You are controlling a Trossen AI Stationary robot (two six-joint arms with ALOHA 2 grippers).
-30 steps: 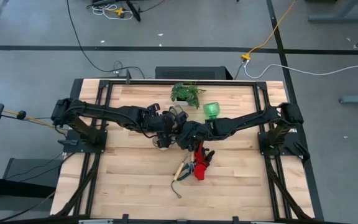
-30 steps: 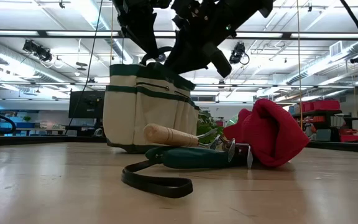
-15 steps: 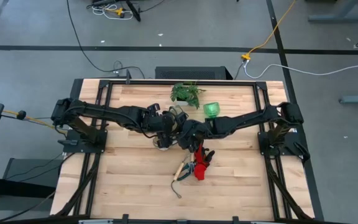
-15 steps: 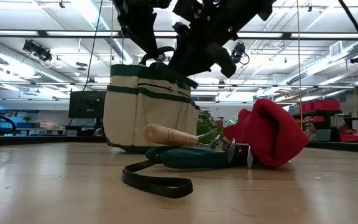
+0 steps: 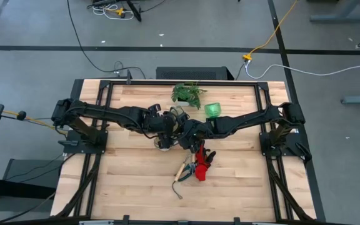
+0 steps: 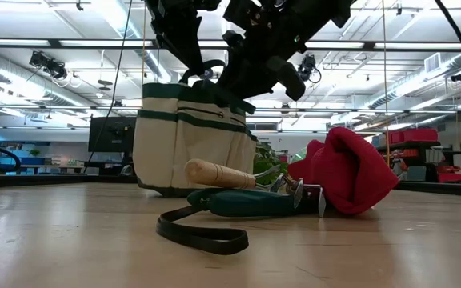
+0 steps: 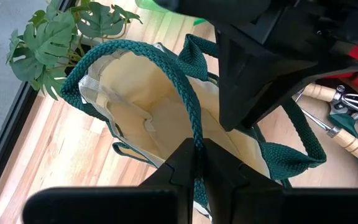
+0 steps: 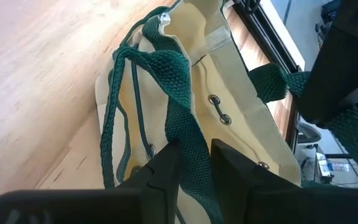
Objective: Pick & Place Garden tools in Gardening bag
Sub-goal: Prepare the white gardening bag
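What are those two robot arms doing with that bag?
Each arm has its claw around one green handle of the bag in the middle of the table. The left claw is shut on one handle, and the right claw is still partly open around the other handle. The gloves, the rake and the green spray bottle are outside it on the table.

Both arms reach inward to mid-table, wrists nearly touching. Left gripper [image 7: 197, 163] is clamped on a bag handle [image 7: 166, 68] (fingers fully together). Right gripper [image 8: 194, 163] is at the other handle [image 8: 179, 106], fingers slightly parted around the strap.
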